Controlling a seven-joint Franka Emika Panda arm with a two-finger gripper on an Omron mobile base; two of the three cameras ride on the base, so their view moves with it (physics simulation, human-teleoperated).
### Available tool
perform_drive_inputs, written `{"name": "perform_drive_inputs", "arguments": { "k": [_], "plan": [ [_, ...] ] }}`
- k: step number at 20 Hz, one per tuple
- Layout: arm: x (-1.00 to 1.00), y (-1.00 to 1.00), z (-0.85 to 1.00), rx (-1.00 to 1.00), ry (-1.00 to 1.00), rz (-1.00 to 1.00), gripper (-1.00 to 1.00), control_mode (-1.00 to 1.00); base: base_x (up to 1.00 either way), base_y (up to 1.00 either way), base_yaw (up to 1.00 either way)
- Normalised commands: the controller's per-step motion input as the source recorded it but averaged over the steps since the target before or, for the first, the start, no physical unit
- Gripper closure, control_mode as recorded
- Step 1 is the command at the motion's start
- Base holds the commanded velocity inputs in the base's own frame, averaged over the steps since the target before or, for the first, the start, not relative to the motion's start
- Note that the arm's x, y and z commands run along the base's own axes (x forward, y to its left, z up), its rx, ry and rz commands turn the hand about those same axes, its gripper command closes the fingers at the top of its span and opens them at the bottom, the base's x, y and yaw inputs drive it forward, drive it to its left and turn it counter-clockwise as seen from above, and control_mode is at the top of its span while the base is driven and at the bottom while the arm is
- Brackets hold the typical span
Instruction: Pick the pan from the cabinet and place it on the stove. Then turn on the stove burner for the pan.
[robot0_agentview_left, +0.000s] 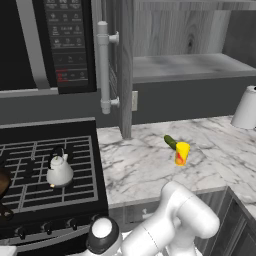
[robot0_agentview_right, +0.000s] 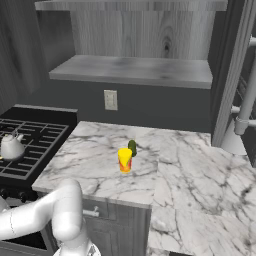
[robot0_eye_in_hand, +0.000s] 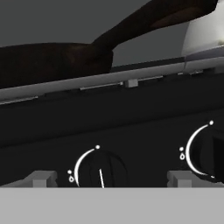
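Observation:
The dark-brown pan (robot0_eye_in_hand: 48, 61) sits on the stove (robot0_agentview_left: 50, 165), its long handle (robot0_eye_in_hand: 153, 17) running up to the right in the hand view. In the left base view only part of the pan's (robot0_agentview_left: 2, 185) side and handle shows, at the left edge. My gripper (robot0_eye_in_hand: 111, 180) is low in front of the stove's front panel, open, fingertips (robot0_eye_in_hand: 41, 178) wide apart. A dark knob (robot0_eye_in_hand: 100, 170) lies between them, apart from both. A second knob (robot0_eye_in_hand: 210, 153) is to its right. The grey cabinet (robot0_agentview_left: 190, 65) stands open, its shelf bare.
A small white kettle (robot0_agentview_left: 60, 170) stands on the grates beside the pan. The cabinet door (robot0_agentview_left: 103, 65) with its bar handle juts out over the counter. A yellow and red item (robot0_agentview_left: 181, 152) lies on the marble counter (robot0_agentview_left: 145, 170). A paper towel roll (robot0_agentview_left: 247, 107) stands far right.

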Motion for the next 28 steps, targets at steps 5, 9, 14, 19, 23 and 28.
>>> {"name": "perform_drive_inputs", "arguments": {
  "k": [5,9,14,19,23,28],
  "plan": [
    [0.12,0.0,-0.05,0.0,-0.01,0.05,-1.0,-1.0,0.0,0.0,0.0],
    [0.1,0.0,-0.03,0.0,0.0,0.04,-1.0,-1.0,0.0,0.0,0.0],
    [0.1,0.0,-0.06,0.0,0.0,0.03,-1.0,-1.0,0.0,0.0,0.0],
    [0.11,0.0,-0.1,0.0,0.0,0.03,-1.0,-1.0,0.0,0.0,0.0],
    [0.17,0.0,-0.11,0.0,0.0,0.03,1.0,-1.0,0.0,0.0,0.0],
    [0.17,0.0,-0.09,0.0,0.0,0.04,1.0,-1.0,0.0,0.0,0.0]
  ]
}}
